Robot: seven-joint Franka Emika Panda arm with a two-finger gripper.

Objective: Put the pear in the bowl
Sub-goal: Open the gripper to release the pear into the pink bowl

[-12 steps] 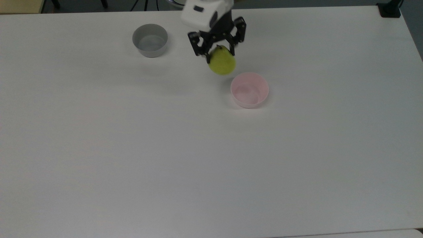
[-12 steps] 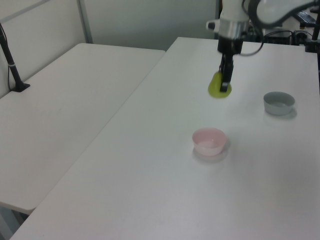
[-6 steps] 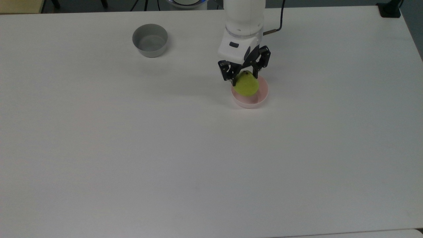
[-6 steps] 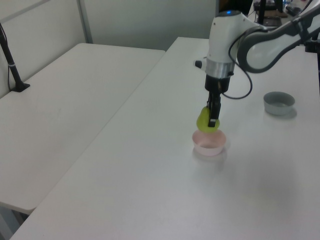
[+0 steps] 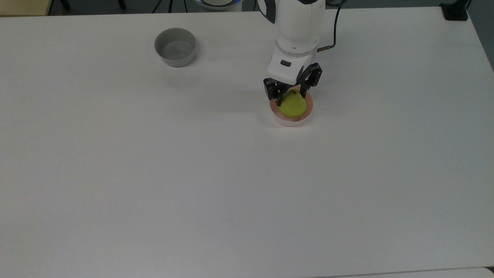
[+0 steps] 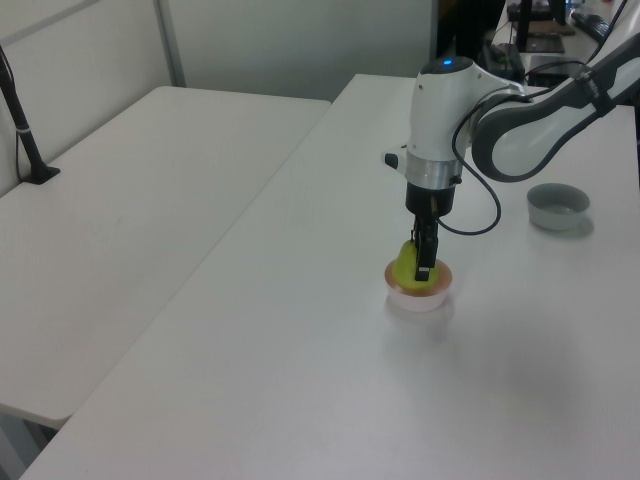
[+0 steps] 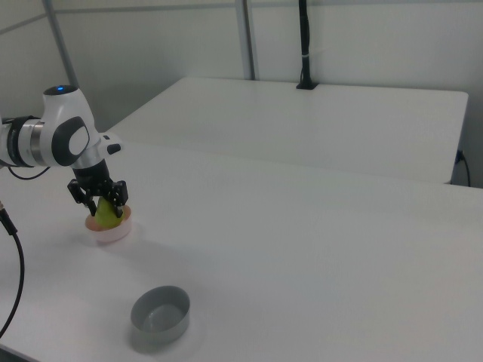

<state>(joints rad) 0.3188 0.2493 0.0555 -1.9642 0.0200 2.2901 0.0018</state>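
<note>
Grey bowl (image 5: 175,47): on the white table (image 5: 154,173), well off to the gripper's side at the top view's left. Gripper (image 5: 291,101): fingers clamped on the pear (image 5: 293,105), pointing down. Pear: inside the pink bowl (image 5: 292,120), directly beneath the gripper.

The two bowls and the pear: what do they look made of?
The pink bowl looks like thin matte plastic: smooth plain walls, even pale colour. The grey bowl looks like the same kind of plastic, with a slight sheen on its floor. The pear has a uniform yellow-green skin, so possibly a plastic replica; the look can't settle that.
</note>
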